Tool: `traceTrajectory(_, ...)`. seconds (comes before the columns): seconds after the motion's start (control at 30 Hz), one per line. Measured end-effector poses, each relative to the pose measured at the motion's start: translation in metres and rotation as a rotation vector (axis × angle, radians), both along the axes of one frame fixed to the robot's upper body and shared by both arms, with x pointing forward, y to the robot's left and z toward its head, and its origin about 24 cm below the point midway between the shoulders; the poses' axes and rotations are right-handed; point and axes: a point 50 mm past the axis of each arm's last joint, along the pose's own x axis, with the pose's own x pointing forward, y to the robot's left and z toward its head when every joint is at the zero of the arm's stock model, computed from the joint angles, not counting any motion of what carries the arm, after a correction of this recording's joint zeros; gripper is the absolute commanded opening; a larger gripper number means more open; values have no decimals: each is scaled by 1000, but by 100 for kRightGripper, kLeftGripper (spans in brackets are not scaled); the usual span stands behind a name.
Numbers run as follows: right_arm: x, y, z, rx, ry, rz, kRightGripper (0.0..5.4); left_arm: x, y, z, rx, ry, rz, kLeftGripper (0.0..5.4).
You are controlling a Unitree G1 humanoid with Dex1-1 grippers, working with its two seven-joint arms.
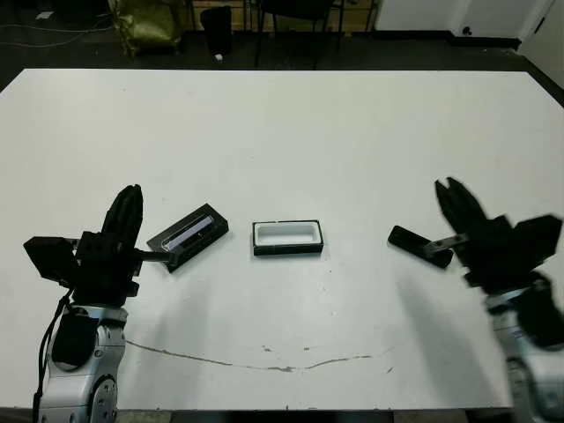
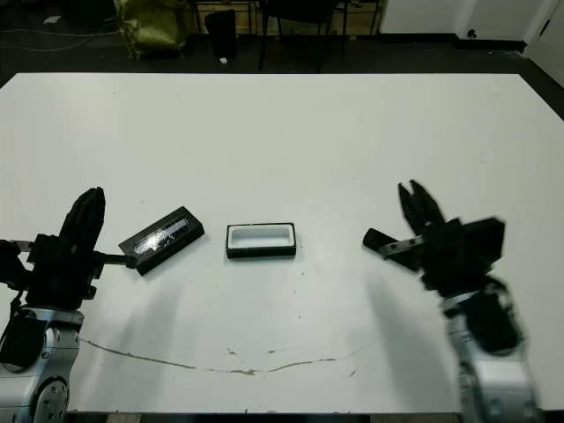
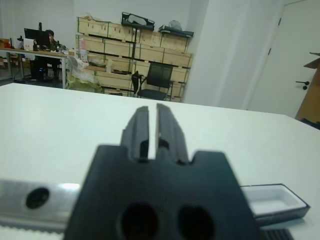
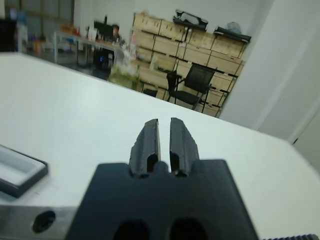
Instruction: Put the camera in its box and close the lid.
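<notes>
So the box (image 1: pixel 287 238) sits open mid-table, white lining showing and nothing inside it. The lid (image 1: pixel 188 235) lies flat at its 9 o'clock, angled, glossy stripe up, apart from the box. The camera (image 1: pixel 419 245) is out at the box's 3 o'clock, lying on the table (image 1: pixel 291 132), partly tucked under the right gripper (image 1: pixel 451 192), so maybe touching it, hard to say. The left gripper (image 1: pixel 130 201) hovers by the lid. Both have fingers pressed nearly together, holding nothing.
</notes>
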Motion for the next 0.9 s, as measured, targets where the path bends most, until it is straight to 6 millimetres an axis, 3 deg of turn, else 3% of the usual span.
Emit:
traceTrajectory(0.17,11,-20,14,-134,117,37,77,-1,0,-1,-2,1,1,0)
traceTrajectory(0.4,22,-42,-7,-216,296,124,236,-2,0,-2,-4,4,-4,0)
traceTrajectory(0.5,24,-46,-17,-265,381,211,304,-2,0,-2,-1,6,-3,0)
traceTrajectory(0.83,22,-49,-24,-306,549,331,524,-2,0,-3,-5,12,-4,0)
traceTrajectory(0.9,22,-50,-27,-306,576,348,538,-3,0,-3,-6,11,-5,0)
